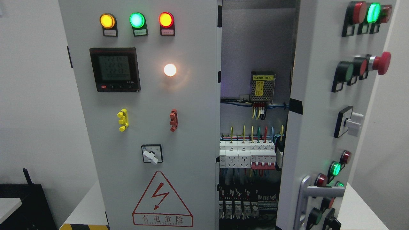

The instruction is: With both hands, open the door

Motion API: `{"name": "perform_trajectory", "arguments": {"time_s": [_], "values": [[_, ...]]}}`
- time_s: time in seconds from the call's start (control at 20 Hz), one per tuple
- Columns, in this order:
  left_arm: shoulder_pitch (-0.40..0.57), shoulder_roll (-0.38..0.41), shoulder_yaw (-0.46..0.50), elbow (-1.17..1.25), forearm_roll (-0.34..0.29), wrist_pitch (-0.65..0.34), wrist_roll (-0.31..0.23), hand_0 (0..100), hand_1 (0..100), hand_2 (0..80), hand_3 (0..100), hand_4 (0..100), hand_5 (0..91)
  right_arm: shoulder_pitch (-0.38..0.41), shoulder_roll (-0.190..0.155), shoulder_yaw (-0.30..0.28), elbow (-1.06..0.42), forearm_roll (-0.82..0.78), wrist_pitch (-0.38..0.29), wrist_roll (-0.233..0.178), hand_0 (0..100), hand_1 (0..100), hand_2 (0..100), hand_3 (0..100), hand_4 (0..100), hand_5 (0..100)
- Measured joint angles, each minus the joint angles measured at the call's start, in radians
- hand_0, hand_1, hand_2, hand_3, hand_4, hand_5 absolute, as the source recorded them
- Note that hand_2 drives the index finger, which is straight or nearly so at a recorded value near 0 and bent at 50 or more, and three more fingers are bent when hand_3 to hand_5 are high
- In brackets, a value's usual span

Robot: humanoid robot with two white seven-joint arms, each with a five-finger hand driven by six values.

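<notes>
At the moment of inspection the electrical cabinet (pixel 143 111) stood on a white worktop (pixel 89 207). Its right-hand door (pixel 314 127) was swung partly outward, exposing the interior; the left-hand door (pixel 143 134) was shut and flush.

Neither robot hand was in view, so whether each was open, closed or gripping anything could not be told. The position of the door relative to either hand could likewise not be established. The metal handle (pixel 308 191) sat low on the open door, at the lower right of the view, with nothing on it.

Risks noted. The indicator lamps (pixel 137 19) and the meter display (pixel 114 68) were lit, and the breakers (pixel 247 155) and wiring (pixel 255 131) lay bare just inside the opening. A hand reaching past the door edge instead of to the handle could, in my judgement, foul that wiring. The open door's face carried a protruding red push-button (pixel 381 62) and a selector switch (pixel 350 123); a misplaced contact there might operate a control.
</notes>
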Motion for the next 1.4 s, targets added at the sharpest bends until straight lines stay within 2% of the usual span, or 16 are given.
{"name": "perform_trajectory", "arguments": {"time_s": [1.4], "values": [[0.000, 0.009, 0.000, 0.002, 0.006, 0.000, -0.001, 0, 0, 0.0, 0, 0, 0.0, 0.000, 0.000, 0.000, 0.000, 0.000, 0.000, 0.000, 39, 0, 0, 0, 0, 0]]}}
